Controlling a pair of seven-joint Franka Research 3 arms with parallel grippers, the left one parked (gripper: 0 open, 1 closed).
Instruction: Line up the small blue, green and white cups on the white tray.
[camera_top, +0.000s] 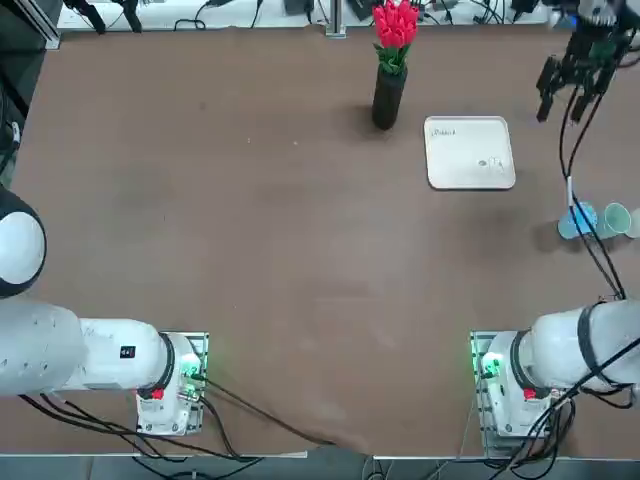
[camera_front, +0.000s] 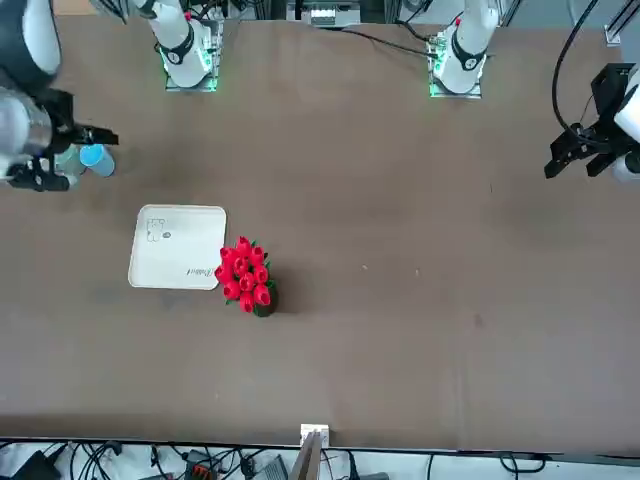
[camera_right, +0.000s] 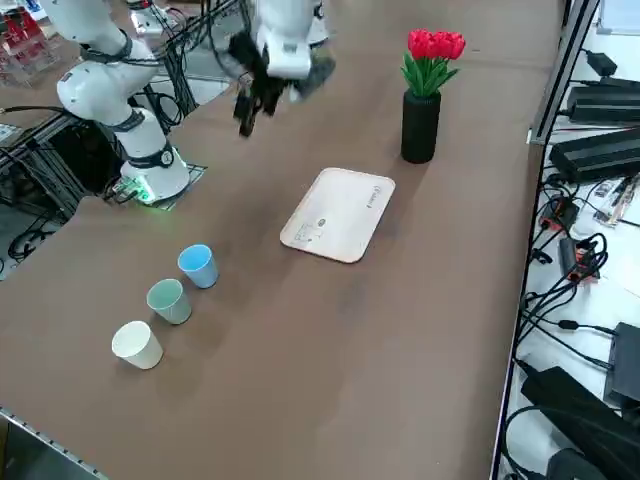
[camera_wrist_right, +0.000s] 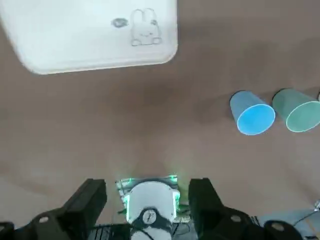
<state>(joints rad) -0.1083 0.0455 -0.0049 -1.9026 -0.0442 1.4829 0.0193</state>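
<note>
1. The bench (camera_top: 250, 250) is a wide brown surface, matte and bare over most of its area.
2. The white tray (camera_top: 470, 152) lies flat on the bench in the far right part of the top view, with small grey marks on it and nothing resting on it.
3. Just beside the tray stands a black vase (camera_top: 388, 98) holding red flowers (camera_top: 395, 25), upright.
4. The blue cup (camera_right: 198, 266), the green cup (camera_right: 169, 300) and the white cup (camera_right: 137, 344) sit in a row on the bench near its right edge, well apart from the tray; they stand upright, with their mouths showing in the side view.
5. In the wrist view the blue cup (camera_wrist_right: 252, 113) and green cup (camera_wrist_right: 297, 110) lie just beside each other.
6. The right gripper (camera_right: 252, 108) hangs high above the bench, between the arm's base and the tray, its jaws spread wide and holding nothing.
7. Two arm bases (camera_top: 510, 385) with green lights are bolted at the near edge of the bench.
8. Beyond the far and right edges, cables (camera_right: 570, 270) and black equipment boxes (camera_right: 600, 150) lie on the floor.
</note>
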